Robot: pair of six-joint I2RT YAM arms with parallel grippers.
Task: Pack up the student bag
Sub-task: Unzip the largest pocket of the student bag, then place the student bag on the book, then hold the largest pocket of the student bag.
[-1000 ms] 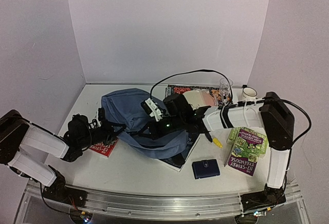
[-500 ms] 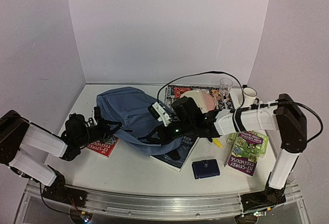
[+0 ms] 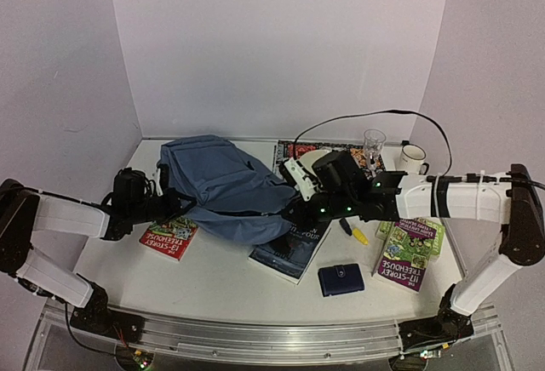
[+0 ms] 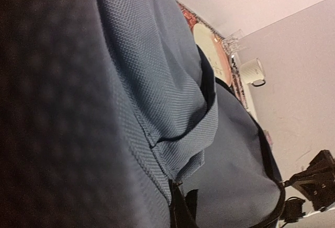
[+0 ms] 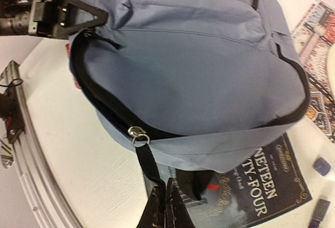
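The student bag [image 3: 223,185], slate-blue fabric with black zip trim, lies stretched across the table's middle. My left gripper [image 3: 180,210] is shut on a fold of the bag's fabric at its left end; in the left wrist view the fabric [image 4: 157,81] fills the frame around the dark fingertips [image 4: 180,209]. At the bag's right end, my right gripper [image 5: 166,207] is shut on the black zip pull strap [image 5: 149,162], which hangs from the metal slider [image 5: 137,134]. In the top view that gripper [image 3: 292,215] sits over a dark book.
A dark book [image 3: 294,250] lies partly under the bag, and a red book [image 3: 168,239] lies by the left arm. A navy wallet [image 3: 341,280], a yellow marker [image 3: 359,236] and a purple-green book [image 3: 409,248] lie to the right. Mug [image 3: 413,158], glass [image 3: 373,144] and magazine [image 3: 298,148] stand behind.
My right gripper has drawn rightward with the zip strap, and its arm has stretched out. The bag has flattened and lengthened. The left gripper kept its hold and shifted slightly left.
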